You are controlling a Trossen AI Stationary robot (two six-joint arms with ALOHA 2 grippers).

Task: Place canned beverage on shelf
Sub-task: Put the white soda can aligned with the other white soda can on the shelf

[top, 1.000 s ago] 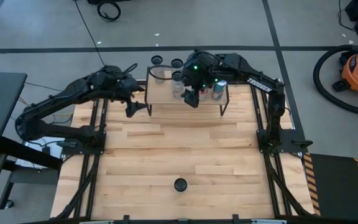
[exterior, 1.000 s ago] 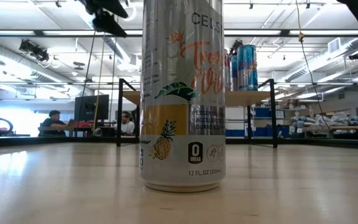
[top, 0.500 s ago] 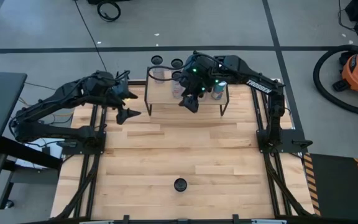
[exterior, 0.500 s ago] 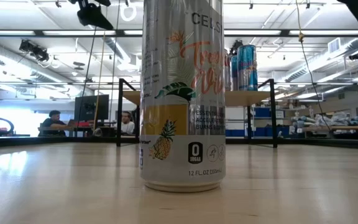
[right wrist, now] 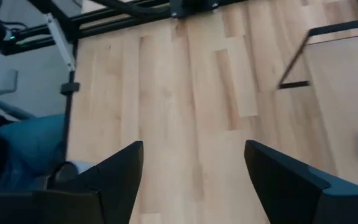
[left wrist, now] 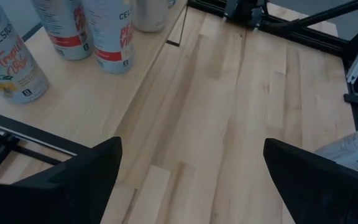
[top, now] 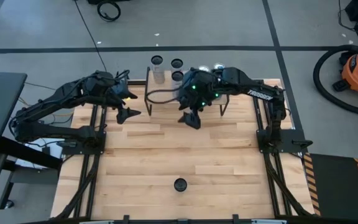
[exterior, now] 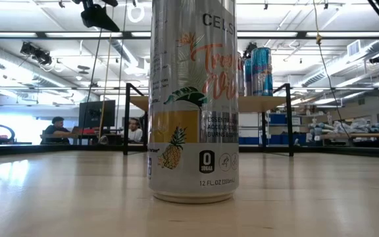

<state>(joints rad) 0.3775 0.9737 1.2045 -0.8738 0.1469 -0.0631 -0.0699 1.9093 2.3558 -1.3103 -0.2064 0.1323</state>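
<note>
A Celsius can point(exterior: 193, 99) is standing upright at the near middle of the desk point(top: 166, 155), well apart from the shelf point(top: 166, 93). Both the left tool point(top: 126, 113) and right tool point(top: 192, 119) are hovering spread and empty. Likely rigid, smooth and thin-walled, it is best pinched mid-body.

Open tabletop point(top: 179, 149) mid-table, lone can point(top: 179, 185) near front edge, cans crowding shelf point(left wrist: 73, 93)

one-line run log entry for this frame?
left gripper: open, empty, left of shelf | right gripper: open, empty, front of shelf | Celsius can: on table, unplaced
</note>
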